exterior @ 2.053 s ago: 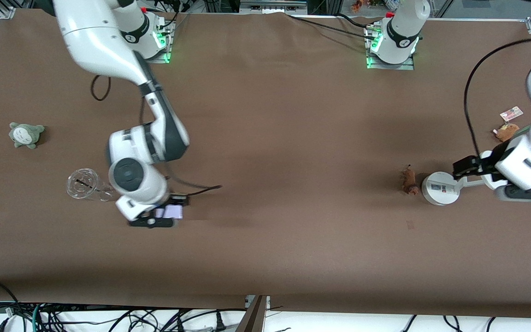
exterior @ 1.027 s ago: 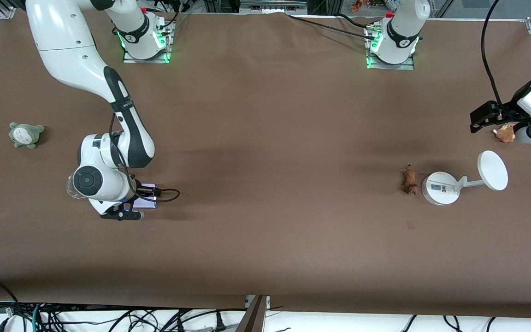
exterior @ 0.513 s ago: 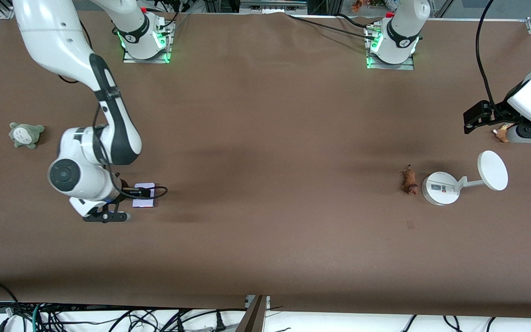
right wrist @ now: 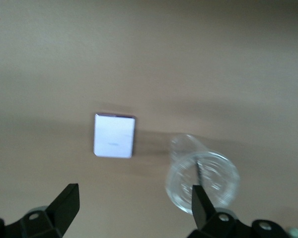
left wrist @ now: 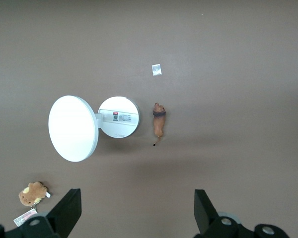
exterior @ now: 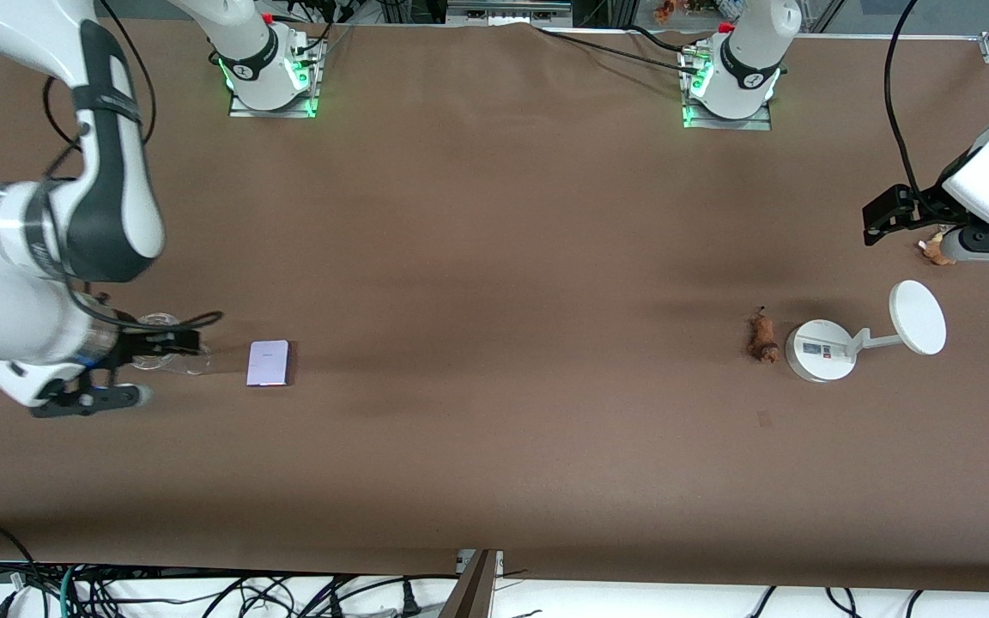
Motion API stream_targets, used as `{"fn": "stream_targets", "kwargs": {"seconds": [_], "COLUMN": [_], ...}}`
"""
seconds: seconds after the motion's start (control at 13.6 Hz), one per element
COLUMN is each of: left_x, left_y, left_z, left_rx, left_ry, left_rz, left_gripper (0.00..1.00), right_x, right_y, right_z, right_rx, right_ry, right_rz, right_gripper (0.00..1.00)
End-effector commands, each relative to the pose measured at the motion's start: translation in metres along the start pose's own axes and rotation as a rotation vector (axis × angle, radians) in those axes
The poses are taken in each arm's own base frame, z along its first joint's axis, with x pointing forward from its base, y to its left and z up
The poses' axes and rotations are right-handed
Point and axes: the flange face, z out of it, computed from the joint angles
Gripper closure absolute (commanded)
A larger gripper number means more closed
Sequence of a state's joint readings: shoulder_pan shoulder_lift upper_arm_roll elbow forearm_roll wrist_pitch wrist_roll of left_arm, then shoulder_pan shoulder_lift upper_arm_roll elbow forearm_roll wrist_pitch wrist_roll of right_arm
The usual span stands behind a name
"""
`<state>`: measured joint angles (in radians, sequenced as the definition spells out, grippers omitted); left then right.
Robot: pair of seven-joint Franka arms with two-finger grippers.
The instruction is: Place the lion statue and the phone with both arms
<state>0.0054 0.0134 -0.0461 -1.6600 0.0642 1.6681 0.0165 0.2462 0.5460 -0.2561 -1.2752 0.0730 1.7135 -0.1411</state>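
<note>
You are looking at both task items lying on the table, so placing seems finished. The phone [exterior: 269, 363] is lying flat beside a clear cup [right wrist: 202, 179], under the released right gripper [exterior: 87, 396]. The lion statue [exterior: 761, 336] is lying just beside a white stand [exterior: 819, 350]. The left gripper [exterior: 975, 246], fingers spread, is hovering over an orange plush [left wrist: 33, 194]. Next, you would only be retracting both arms clear.

The phone [exterior: 269, 363] lies on the table [exterior: 494, 257] just beside the clear cup [exterior: 170, 343] at its 3 o'clock in the front view, while well apart, toward the left arm's end, the lion statue [exterior: 761, 336] sits at 9 o'clock of the round-based stand [exterior: 821, 350], with the plush toy [exterior: 932, 249] at its 1 o'clock.
</note>
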Motion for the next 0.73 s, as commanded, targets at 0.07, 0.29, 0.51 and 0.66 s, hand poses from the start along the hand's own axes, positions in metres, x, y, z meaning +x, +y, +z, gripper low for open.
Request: {"fn": "stream_targets", "kwargs": {"seconds": [0.07, 0.29, 0.51, 0.66], "left_x": [-0.014, -0.013, -0.013, -0.012], "left_y": [-0.002, 0.003, 0.002, 0.003], "left_z": [-0.002, -0.003, -0.003, -0.004], "left_rx": [-0.025, -0.025, -0.025, -0.025], "left_ry": [0.013, 0.017, 0.016, 0.020], "left_rz": [0.005, 0.006, 0.006, 0.006], "left_gripper": [0.00, 0.00, 0.00, 0.00], "right_x": [-0.039, -0.078, -0.112, -0.145], "right_y": [0.013, 0.020, 0.021, 0.027], "right_z": [-0.081, -0.112, -0.126, -0.143], "right_rx": [0.034, 0.071, 0.054, 0.072], "right_ry": [0.033, 0.011, 0.015, 0.035], "right_rz": [0.006, 0.071, 0.043, 0.045], "right_gripper": [0.00, 0.00, 0.00, 0.00]}}
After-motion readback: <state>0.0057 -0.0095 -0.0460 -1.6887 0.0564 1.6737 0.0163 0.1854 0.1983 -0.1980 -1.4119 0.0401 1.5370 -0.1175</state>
